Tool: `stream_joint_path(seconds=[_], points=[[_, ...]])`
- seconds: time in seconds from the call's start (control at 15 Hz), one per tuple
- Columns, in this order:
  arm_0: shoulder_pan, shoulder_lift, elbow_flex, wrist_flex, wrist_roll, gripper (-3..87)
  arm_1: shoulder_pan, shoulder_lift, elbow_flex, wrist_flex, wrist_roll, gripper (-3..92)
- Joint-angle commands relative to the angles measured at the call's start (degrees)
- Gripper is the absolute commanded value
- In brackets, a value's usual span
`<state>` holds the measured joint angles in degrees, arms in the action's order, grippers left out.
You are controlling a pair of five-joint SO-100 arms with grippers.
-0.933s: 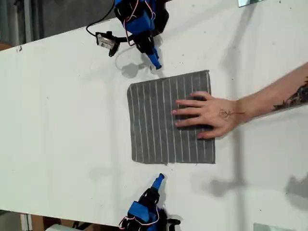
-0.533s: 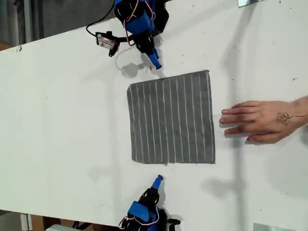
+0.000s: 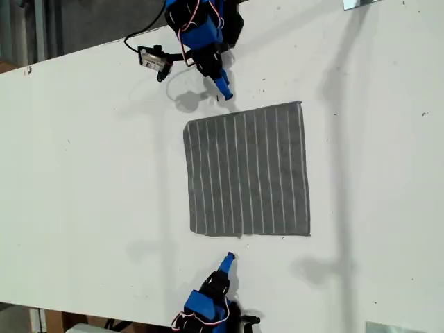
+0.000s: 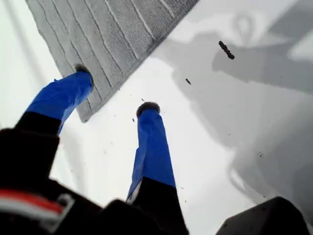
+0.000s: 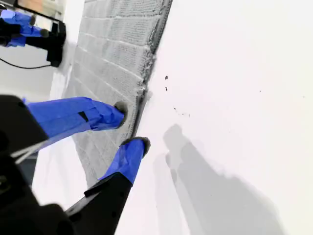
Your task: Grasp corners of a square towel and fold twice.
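towel [image 3: 247,171] is lying flat and spread out on the white table [image 3: 83,173], between the two arms. it is grey with thin white parallel stripes, roughly square, edges straight, no folds showing.

my first gripper [image 4: 116,89] is hanging with its fingers [image 4: 63,95] spread apart and holding nothing. one fingertip is sitting over the striped cloth just inside a towel corner [image 4: 87,117], the other is over bare table just beside that corner. can't tell if either tip is touching.

my second gripper [image 5: 131,125] is also hanging with a small gap between its fingers [image 5: 124,159], gripping nothing. one fingertip is over the towel's edge, the other is just off the edge over bare table.

in the exterior view my first gripper [image 3: 223,94] is sitting just off the towel's upper edge and my second gripper [image 3: 229,258] just off the lower edge.

a black cable [image 3: 139,35] is running beside the first arm's base, well away from the towel. a few dark specks [image 4: 226,50] are lying on the table beyond the first fingers. nothing is lying on top of the towel.
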<state>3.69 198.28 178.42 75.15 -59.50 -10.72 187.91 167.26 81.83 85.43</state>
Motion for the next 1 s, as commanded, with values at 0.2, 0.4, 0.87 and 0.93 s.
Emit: stream_joint_path(seconds=[0.2,0.4,0.87,0.93], points=[[0.0,0.4,0.3,-0.4,-0.6,10.6,0.3,0.2,-1.3,0.4,-0.8,23.5],[-0.5,0.4,0.3,-0.4,-0.2,10.6,0.3,0.2,-1.3,0.4,-0.8,23.5],[-3.1,0.4,0.3,-0.4,-4.0,10.6,17.3,0.2,-2.0,0.7,-0.7,21.4],[-3.0,0.4,0.3,-0.4,-10.3,10.6,21.8,0.2,-2.2,0.7,-0.7,21.4]])
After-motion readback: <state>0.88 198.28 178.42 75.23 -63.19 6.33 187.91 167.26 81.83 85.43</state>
